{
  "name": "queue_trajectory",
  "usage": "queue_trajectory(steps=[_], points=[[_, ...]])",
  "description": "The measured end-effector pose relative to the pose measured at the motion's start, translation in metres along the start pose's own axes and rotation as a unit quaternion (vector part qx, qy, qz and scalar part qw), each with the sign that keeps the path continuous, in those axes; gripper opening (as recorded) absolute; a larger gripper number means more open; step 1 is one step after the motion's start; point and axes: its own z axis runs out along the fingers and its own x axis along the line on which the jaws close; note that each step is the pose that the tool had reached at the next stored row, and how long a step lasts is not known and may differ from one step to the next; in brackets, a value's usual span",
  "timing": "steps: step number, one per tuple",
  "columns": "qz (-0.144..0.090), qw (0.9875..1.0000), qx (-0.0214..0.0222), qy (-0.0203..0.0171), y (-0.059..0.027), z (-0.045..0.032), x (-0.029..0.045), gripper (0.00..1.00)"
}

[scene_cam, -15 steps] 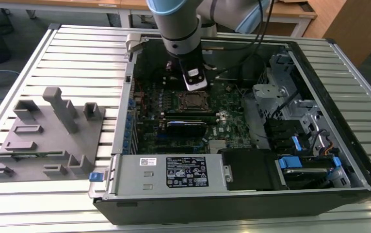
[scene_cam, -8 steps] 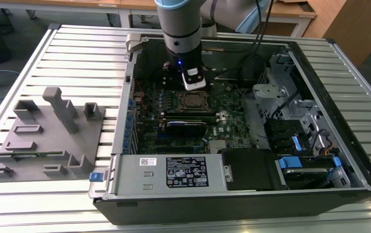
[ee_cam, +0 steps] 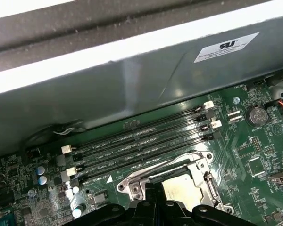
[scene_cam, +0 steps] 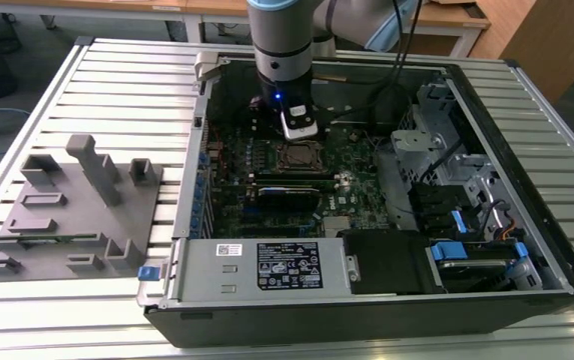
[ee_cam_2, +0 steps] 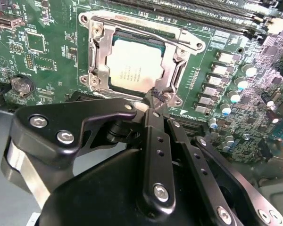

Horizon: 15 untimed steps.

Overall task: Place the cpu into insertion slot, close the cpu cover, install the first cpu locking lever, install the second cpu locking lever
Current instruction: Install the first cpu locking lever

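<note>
- the gripper (ee_cam_2: 153,96) is down inside the open computer case (scene_cam: 527,225), its two black fingers (ee_cam_2: 155,136) pressed together into one narrow tip, with nothing seen pinched between them.
- in the second wrist view that tip sits at the near edge of the cpu socket (ee_cam_2: 92,66), touching or just over the frame rim there; which of the two cannot be told.
- the cpu (ee_cam_2: 134,63) lies flat in the socket just beyond the fingertips, its pale metallic top showing through the window.
- the cpu cover (ee_cam_2: 179,56), a dull-metal frame, lies down around the cpu, with the chip seen through its central opening.
- in the first wrist view the gripper (ee_cam: 151,188) points at the same socket, and the memory slots (ee_cam: 141,150) run in a row just past it, on the far side from the fingers.
- a coin battery (ee_cam: 256,115) sits on the green motherboard (ee_cam: 254,160) off to one side of the socket.
- in the exterior view the arm (scene_cam: 284,45) stands upright over the socket (scene_cam: 299,156), and a grey parts fixture (scene_cam: 67,210) rests on the slatted table (scene_cam: 26,112), well apart from the gripper (scene_cam: 302,135), toward the exterior view's left.
</note>
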Motion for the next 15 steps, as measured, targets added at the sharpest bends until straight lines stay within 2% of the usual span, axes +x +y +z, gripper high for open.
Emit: queue_trajectory(steps=[2, 5, 7, 9, 10, 12, 14, 15], points=[[-0.002, 1.0, 0.0001, 0.0013, 0.0007, 0.0004, -0.0019, 0.11], [-0.01, 0.9999, 0.0007, 0.0065, 0.0016, 0.0014, -0.0051, 0.11], [-0.016, 0.9998, 0.0014, 0.0108, 0.0019, 0.0021, -0.0064, 0.11], [-0.022, 0.9996, 0.0036, 0.0173, 0.0021, 0.0025, -0.007, 0.11], [-0.024, 0.9994, 0.006, 0.0221, 0.0021, 0.0025, -0.0071, 0.11], [-0.026, 0.9989, 0.0145, 0.0351, 0.0021, 0.0025, -0.0072, 0.11], [-0.025, 0.9983, 0.027, 0.0447, 0.0022, 0.0026, -0.0075, 0.11], [-0.025, 0.998, 0.0342, 0.0471, 0.0023, 0.0025, -0.0075, 0.11]])
